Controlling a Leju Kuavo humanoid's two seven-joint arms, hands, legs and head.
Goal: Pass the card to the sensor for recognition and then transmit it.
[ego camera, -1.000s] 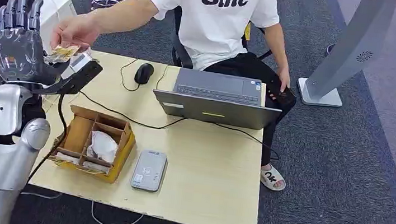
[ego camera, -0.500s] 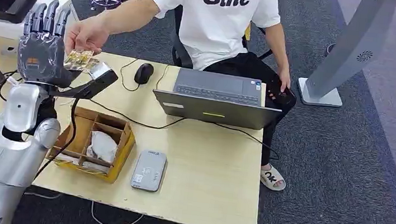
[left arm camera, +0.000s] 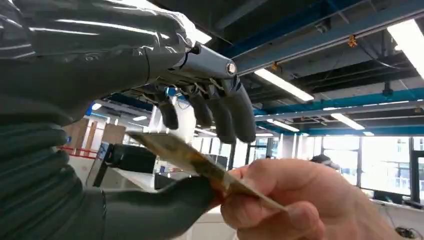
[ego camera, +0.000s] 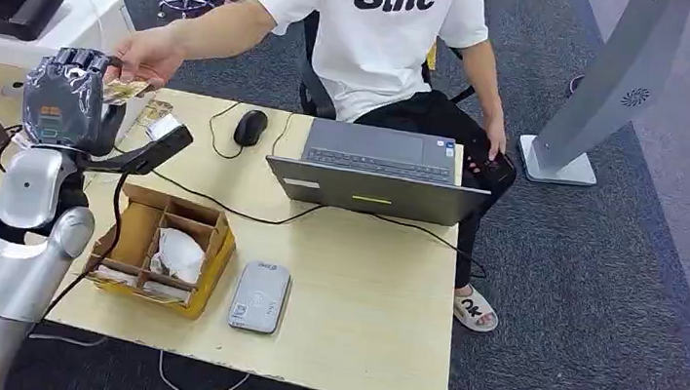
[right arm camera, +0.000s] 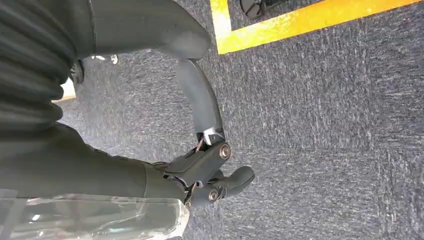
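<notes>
The card [ego camera: 125, 88] is above the far left corner of the desk [ego camera: 378, 297], pinched at one end by a person's hand [ego camera: 146, 55] and reaching with its other end into the robot's left hand [ego camera: 65, 104]. In the left wrist view the card [left arm camera: 200, 162] lies flat between the thumb below and the fingers [left arm camera: 235, 117] curled over it from above, its long axis running from the person's grip into the robot's palm. Thumb and fingers look close around the card, but I cannot tell whether they actually clamp it; the person carries it.

The card reader [ego camera: 260, 296] lies near the front edge of the desk, just beside the cardboard box [ego camera: 163, 251], well apart from the card and toward the robot. The left hand is the nearer one. The right hand [right arm camera: 210, 175] hangs over the carpet, its fingers curled in on nothing.
</notes>
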